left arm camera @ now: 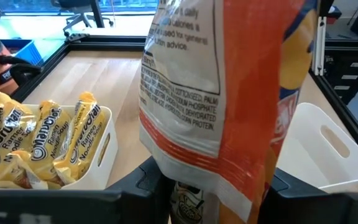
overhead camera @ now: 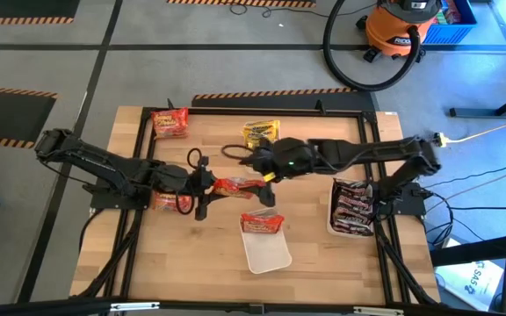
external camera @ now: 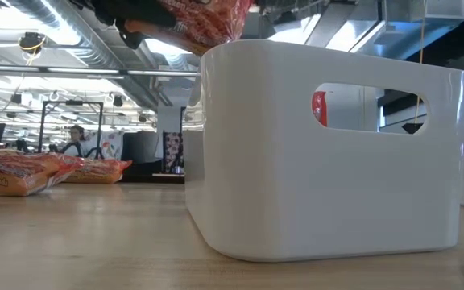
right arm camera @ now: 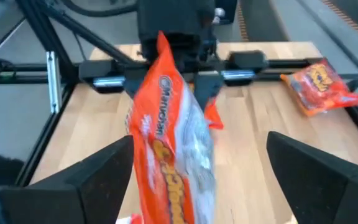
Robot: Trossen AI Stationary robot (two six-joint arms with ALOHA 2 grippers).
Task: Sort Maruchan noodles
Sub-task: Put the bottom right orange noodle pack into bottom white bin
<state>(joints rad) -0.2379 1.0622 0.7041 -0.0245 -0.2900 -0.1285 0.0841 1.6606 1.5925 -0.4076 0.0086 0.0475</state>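
High view shows our left gripper [overhead camera: 207, 184] clamped on one end of an orange packet [overhead camera: 235, 186], held in the air over mid-table. Our right gripper [overhead camera: 269, 180] sits at the packet's other end with its fingers wide apart, so the left alone carries it.

From the right wrist, the packet [right arm camera: 169, 162] hangs between our spread fingers [right arm camera: 98, 171] without touching either, and the left gripper [right arm camera: 185, 68] grips it beyond.

Other packets lie about: one orange at the far left corner [overhead camera: 169, 123], some yellow near the far edge [overhead camera: 262, 133], dark ones in the right tray [overhead camera: 352, 209], one orange on the rim of the near tray [overhead camera: 264, 250], and another at our left arm on the table [overhead camera: 167, 203].

We judge the packet light, crinkly and slick, its wrapper soft but the noodle block inside brittle. Pinching a sealed end, as the left does, lets it dangle and swing; a firmer hold would be across the flat middle, gently so the block does not crack.
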